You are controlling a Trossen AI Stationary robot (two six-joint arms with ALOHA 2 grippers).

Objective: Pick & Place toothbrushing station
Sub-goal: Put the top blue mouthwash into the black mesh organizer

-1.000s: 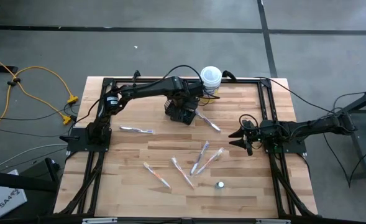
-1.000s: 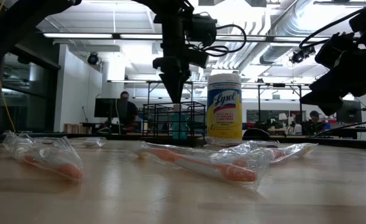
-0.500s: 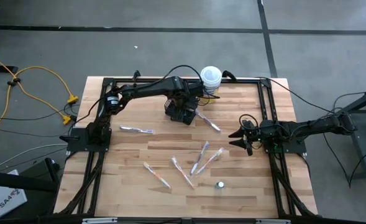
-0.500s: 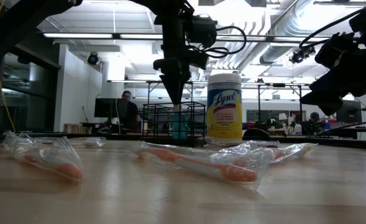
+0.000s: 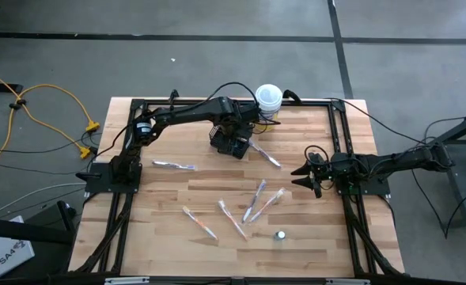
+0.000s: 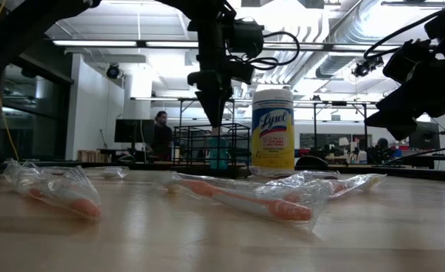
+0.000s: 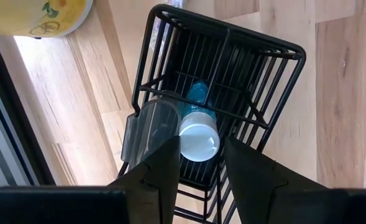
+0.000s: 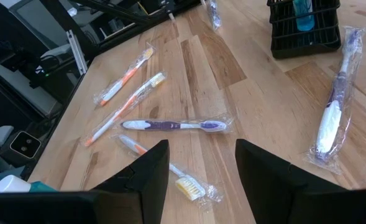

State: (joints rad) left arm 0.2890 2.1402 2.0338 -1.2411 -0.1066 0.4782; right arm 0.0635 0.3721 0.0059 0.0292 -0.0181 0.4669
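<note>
The left gripper [image 7: 195, 163] hangs open and empty directly over the white-capped tube [image 7: 198, 130] in the wire-mesh basket [image 7: 257, 81]; lift straight up, clear of the wires.

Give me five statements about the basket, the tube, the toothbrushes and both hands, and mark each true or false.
1. The left hand is over the black wire basket. True.
2. A white-capped tube stands inside the basket. True.
3. The right hand is gripping a toothbrush. False: its fingers are open and empty, near the table's right edge.
4. All the wrapped toothbrushes are already in the basket. False: several, such as the purple toothbrush, lie on the table.
5. The yellow-labelled canister lies tipped on its side. False: it stands upright beside the basket.
</note>
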